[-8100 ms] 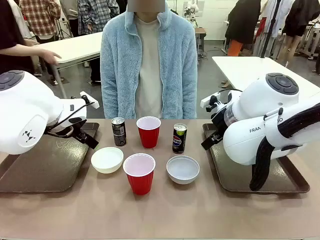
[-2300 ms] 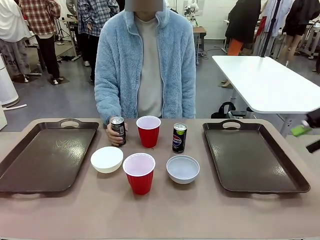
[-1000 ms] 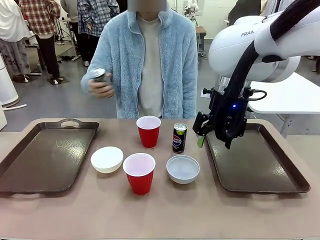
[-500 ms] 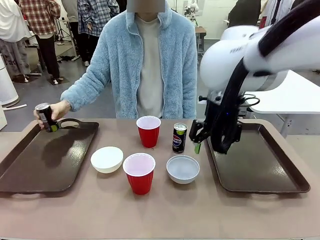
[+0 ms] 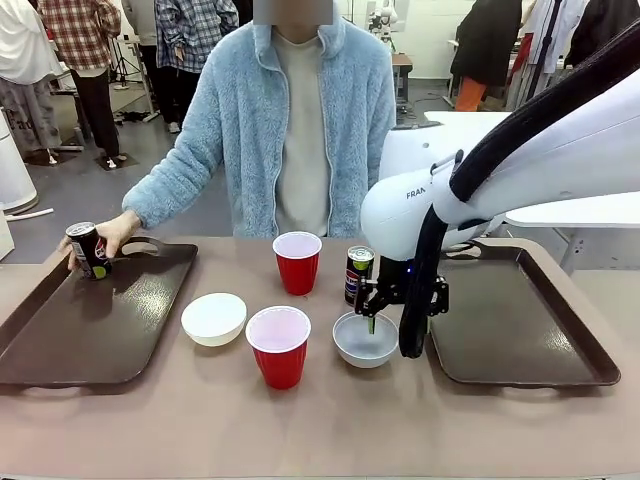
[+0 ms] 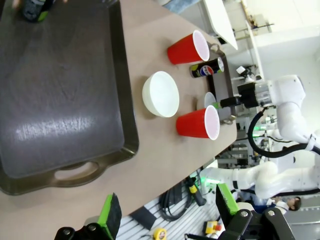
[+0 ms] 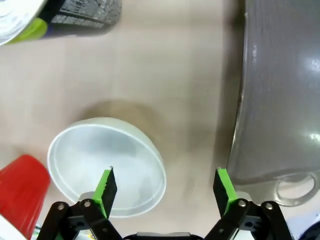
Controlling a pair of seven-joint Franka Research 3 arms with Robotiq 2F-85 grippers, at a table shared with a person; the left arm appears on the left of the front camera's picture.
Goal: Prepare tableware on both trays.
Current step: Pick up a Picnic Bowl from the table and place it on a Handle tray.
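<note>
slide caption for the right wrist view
Right gripper, jaws open, over the edge of the grey bowl, tray alongside.

You had the left dark brown rectangular plastic tray [image 5: 110, 330] and the right dark brown rectangular plastic tray [image 5: 520, 330] lying flat at opposite ends of the table. One slim black soda can [image 5: 88, 250] sat slightly tilted at the left tray's far left corner, in the person's hand [image 5: 120, 230]. Between the trays, the second slim black soda can [image 5: 358, 275] stood upright beside the far red plastic cup [image 5: 298, 262]. Nearer you, the near red plastic cup [image 5: 279, 346] stood mouth up between the small white round bowl [image 5: 214, 318] and the pale grey round bowl [image 5: 355, 347], which lay just beside the right tray.
</note>
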